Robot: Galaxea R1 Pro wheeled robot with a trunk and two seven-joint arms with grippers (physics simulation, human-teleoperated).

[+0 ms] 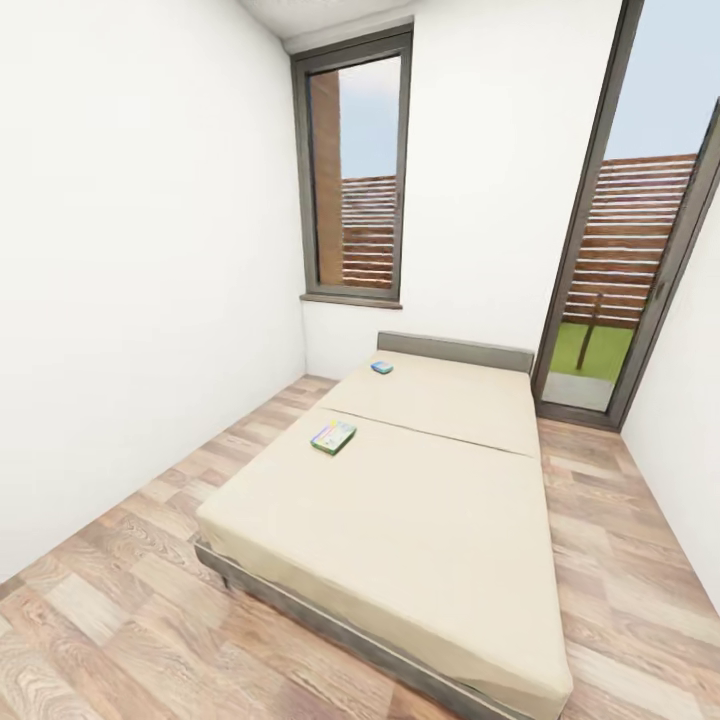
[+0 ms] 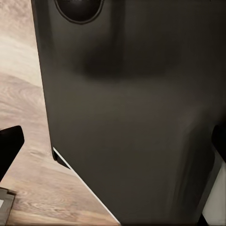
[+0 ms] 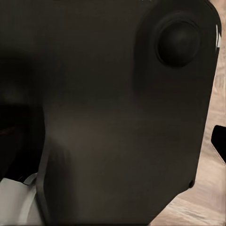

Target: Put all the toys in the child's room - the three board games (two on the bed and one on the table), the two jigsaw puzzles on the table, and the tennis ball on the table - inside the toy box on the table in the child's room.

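Head view, two board games (image 1: 334,437) apart on the bed (image 1: 420,500), wrist views against dark robot body (image 2: 136,113)

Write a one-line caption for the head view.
Two board games, green-edged and blue, lie apart on the bed in the child's room.

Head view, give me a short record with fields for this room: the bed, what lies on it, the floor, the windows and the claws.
bed: low, beige mattress, grey frame, headboard at the far wall
green-edged game box: flat on the mattress, near its left edge
blue game box: flat, smaller, close to the headboard
boxes: apart, not touching
floor: wood planks
windows: tall window on the far wall, glass door at right
claws: state cannot be told; wrist views face dark robot body panels
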